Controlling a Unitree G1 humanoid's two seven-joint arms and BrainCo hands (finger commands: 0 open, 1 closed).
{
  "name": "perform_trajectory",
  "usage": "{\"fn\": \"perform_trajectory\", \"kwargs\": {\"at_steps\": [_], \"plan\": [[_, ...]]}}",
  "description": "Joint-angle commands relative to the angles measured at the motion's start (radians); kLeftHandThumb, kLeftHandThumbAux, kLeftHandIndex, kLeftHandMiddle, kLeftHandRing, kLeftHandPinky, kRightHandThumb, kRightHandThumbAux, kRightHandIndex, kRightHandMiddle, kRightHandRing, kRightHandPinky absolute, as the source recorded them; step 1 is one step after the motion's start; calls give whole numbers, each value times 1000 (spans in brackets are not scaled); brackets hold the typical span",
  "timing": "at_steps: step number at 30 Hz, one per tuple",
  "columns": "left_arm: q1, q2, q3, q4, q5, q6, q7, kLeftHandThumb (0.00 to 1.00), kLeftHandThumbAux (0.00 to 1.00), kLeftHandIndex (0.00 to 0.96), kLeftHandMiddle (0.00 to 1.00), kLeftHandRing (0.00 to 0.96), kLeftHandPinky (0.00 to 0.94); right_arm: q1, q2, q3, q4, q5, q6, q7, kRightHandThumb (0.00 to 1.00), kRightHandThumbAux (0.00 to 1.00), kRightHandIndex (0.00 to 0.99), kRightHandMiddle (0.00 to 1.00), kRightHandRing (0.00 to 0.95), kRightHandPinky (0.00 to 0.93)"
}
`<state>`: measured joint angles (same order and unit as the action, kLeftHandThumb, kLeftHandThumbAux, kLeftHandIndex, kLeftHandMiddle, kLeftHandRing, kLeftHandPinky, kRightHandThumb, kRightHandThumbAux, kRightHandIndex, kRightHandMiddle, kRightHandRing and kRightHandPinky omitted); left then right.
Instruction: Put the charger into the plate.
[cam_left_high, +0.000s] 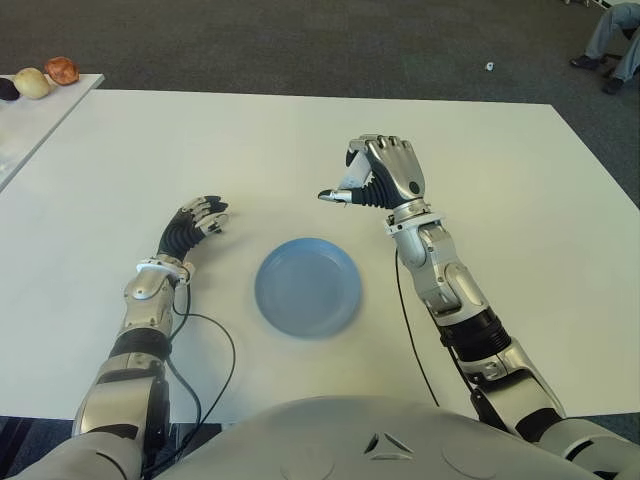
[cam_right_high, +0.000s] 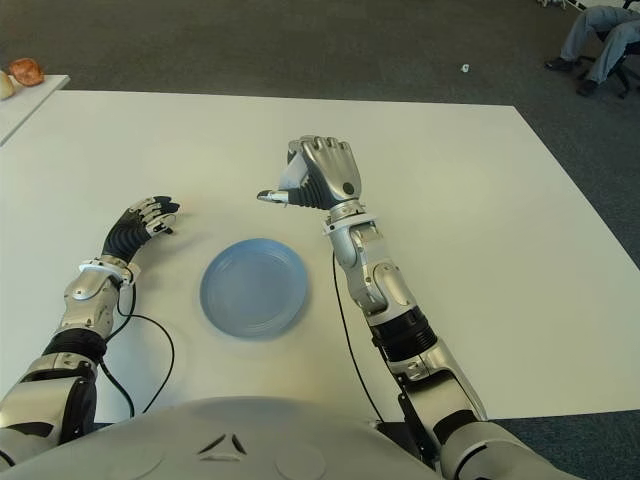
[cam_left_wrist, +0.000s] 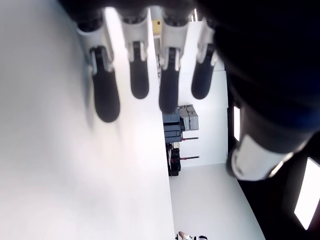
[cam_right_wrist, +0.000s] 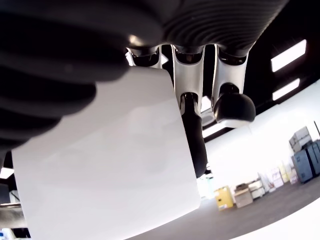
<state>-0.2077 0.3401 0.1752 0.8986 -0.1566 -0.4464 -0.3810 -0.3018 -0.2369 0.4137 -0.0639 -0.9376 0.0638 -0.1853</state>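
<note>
Holding: the charger is a white block in the right hand; the fingers curl round it, so it will not drop
Where it is: up in the air over the table, a bit past the far right side of the plate; it is not in the plate yet
How it shows: in the eye views only a small white bit peeks out by the thumb; the wrist view shows the big white side close up
Plate: blue and round, flat on the table between the two arms; nothing is in it, so there is room
Next, I think: the right hand has to come back toward the robot and down over the plate, then let go
Left hand: it shows to the left of the plate; fingers stretched out and loose, holding nothing; it is out of the way
</note>
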Motion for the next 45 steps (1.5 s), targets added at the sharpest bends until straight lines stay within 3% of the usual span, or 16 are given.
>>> {"fn": "perform_trajectory", "kwargs": {"at_steps": [1, 8, 11, 15, 27, 41, 42, 43, 45], "plan": [[14, -18, -23, 56, 36, 40, 12, 42, 677, 262, 298, 225, 123, -17, 19, 23, -15, -25, 13, 29, 536, 792, 794, 883, 880, 871], [-1, -22, -21, 81, 42, 27, 15, 19, 669, 272, 314, 234, 120, -13, 58, 56, -15, -47, 40, 68, 542, 794, 782, 882, 880, 869], [-5, -28, -17, 89, 36, 19, 10, 21, 670, 272, 321, 244, 144, 6, 108, 103, 20, -74, 57, 40, 541, 794, 782, 883, 881, 870], [-10, -34, -14, 97, 30, 15, 5, 24, 668, 270, 329, 253, 155, 26, 129, 125, 48, -77, 60, 14, 542, 792, 780, 883, 882, 871], [-19, -32, -17, 99, 39, 30, 14, 40, 661, 271, 342, 270, 152, 51, 150, 133, 120, -40, 28, -40, 556, 779, 765, 876, 876, 865], [-22, -36, -13, 94, 32, 36, 2, 72, 666, 254, 345, 293, 216, 66, 160, 133, 157, 38, -32, -63, 496, 777, 679, 821, 816, 794], [-22, -36, -13, 94, 32, 38, 2, 74, 664, 254, 344, 293, 220, 67, 158, 132, 157, 40, -38, -69, 491, 776, 673, 817, 812, 787], [-22, -36, -13, 93, 32, 39, 2, 77, 668, 252, 337, 291, 231, 68, 157, 131, 156, 41, -43, -73, 567, 755, 587, 801, 796, 763], [-22, -36, -12, 92, 31, 44, 3, 83, 674, 250, 330, 291, 249, 70, 151, 132, 152, 33, -53, -92, 627, 737, 512, 779, 771, 721]]}}
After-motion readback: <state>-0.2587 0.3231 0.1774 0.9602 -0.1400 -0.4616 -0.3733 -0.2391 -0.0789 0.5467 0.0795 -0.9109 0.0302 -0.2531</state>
